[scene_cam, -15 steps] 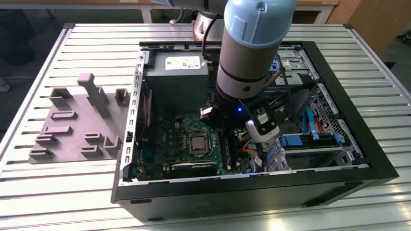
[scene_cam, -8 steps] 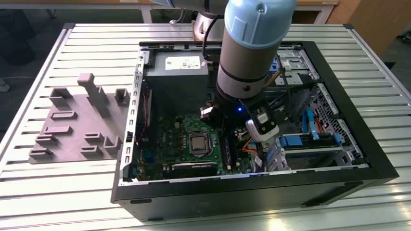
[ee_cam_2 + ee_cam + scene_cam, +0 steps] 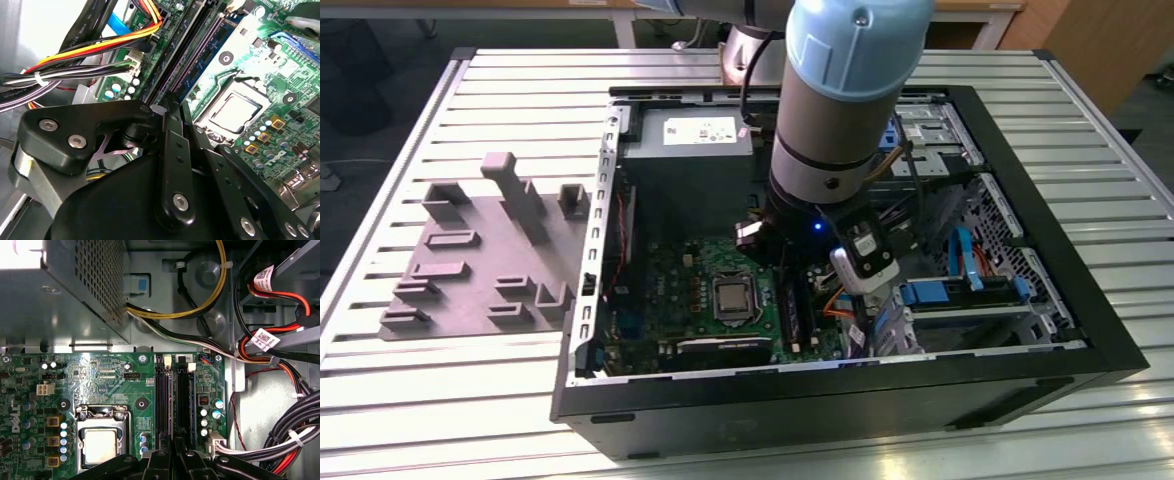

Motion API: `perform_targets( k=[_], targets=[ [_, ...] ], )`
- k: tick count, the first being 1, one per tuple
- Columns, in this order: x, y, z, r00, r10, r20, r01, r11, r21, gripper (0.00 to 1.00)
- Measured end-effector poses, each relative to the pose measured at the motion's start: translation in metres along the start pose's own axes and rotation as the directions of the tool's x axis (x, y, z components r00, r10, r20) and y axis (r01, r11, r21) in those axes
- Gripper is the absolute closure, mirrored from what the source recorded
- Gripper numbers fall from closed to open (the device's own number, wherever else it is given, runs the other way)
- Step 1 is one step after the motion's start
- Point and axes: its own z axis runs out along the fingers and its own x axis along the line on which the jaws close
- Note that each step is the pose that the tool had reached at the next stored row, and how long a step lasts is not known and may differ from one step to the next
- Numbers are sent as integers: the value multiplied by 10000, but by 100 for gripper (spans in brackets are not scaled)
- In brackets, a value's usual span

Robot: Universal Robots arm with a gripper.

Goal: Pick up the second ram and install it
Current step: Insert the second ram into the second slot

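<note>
Green motherboard [image 3: 110, 375] lies under the black linkage gripper [image 3: 175, 450], whose fingers are pinched nearly together above the long black memory slots [image 3: 163, 400]. The thin blue-black second ram strip [image 3: 183, 400] seems to stand edge-on just beyond them.

Robot arm [image 3: 834, 90] at upper centre of the exterior view, pointing steeply down, gripper [image 3: 781, 262] at frame centre, fingers drawn together

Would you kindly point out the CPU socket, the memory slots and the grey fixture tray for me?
CPU socket [image 3: 103, 446]: first wrist view, on its metal lid.
Memory slots [image 3: 163, 400]: first wrist view, midway along one long black slot.
Grey fixture tray [image 3: 480, 270]: exterior view, on its flat base.
</note>
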Motion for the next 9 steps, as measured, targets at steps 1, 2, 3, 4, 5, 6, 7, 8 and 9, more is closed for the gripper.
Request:
perform_targets(
  k=[1, 2, 3, 4, 5, 6, 7, 8, 9],
  targets=[
    [0, 0, 2, 10000, 0, 0, 0, 10000, -5, 86],
    [0, 0, 4, 10000, 1, 1, -1, 10000, -10, 86],
    [0, 0, 7, 10000, 1, 1, -1, 10000, -12, 86],
    [0, 0, 10, 10000, 0, 1, 0, 10000, -12, 86],
    [-1, -1, 13, 10000, -1, 1, 1, 10000, -12, 86],
    [-1, -1, 15, 10000, -1, -1, 1, 10000, -10, 86],
    [-1, -1, 18, 10000, -1, 1, 1, 10000, -11, 86],
    [0, -1, 18, 10000, 0, 0, 0, 10000, -11, 86],
    [0, -1, 18, 10000, 0, 0, 0, 10000, -11, 86]
  ],
)
